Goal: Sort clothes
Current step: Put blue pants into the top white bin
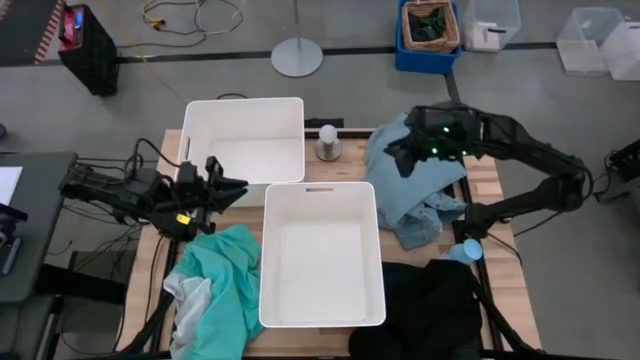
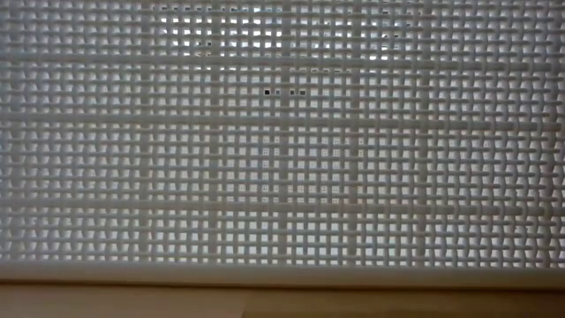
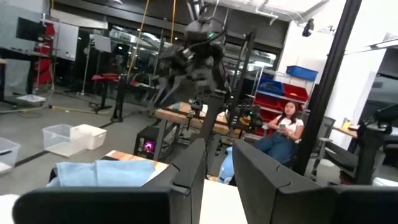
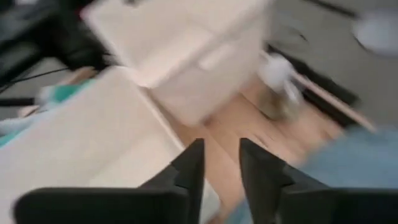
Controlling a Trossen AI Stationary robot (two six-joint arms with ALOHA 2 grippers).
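A dusty light-blue garment (image 1: 415, 190) lies heaped on the table's far right part; it also shows in the left wrist view (image 3: 102, 173) and the right wrist view (image 4: 354, 162). A teal garment with a pale grey-white part (image 1: 215, 290) lies at the near left. A black garment (image 1: 420, 310) lies at the near right. My right gripper (image 1: 400, 158) hovers above the light-blue garment's left edge, fingers a little apart and empty (image 4: 221, 162). My left gripper (image 1: 222, 185) is at the left, between the far bin and the teal garment, fingers a little apart and empty (image 3: 219, 168).
Two white bins stand mid-table, one far (image 1: 245, 115) and one near (image 1: 320, 190); the near bin's mesh wall (image 2: 282, 132) fills the low view. A small white-topped object (image 1: 328, 140) stands between the far bin and the garment. A small light-blue cup lies at the right. A person (image 3: 283, 134) sits beyond the table.
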